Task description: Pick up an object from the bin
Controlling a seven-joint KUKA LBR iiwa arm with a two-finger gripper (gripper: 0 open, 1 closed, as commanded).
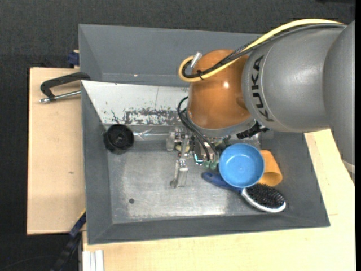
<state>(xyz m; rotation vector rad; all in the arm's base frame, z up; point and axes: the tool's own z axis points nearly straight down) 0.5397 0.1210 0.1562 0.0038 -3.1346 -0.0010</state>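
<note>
**Container:** grey metal bin, sloped walls, floor bare across the middle and left.

**Tool:** metal gripper beneath the arm's orange wrist cover, low over the bare middle of the floor. Whether the claw is apart or together cannot be told, and nothing is seen in it.

**Contents, far left:** black round cap-like object, alone against the far wall and well apart from the gripper.

**Contents, right:** a cluster.
- Round blue plastic bowl, opening up.
- Orange rounded object behind the bowl, partly hidden.
- Oval hairbrush with black bristles and a white rim at the near side.
- Dark blue handle-like piece just right of the gripper, the nearest candidate.

**Handling note:** a target is probably still being chosen. A sound grasp likely means centring over one item. The lone black object offers free space on its near side, while the cluster risks catching the bowl's rim.
</note>
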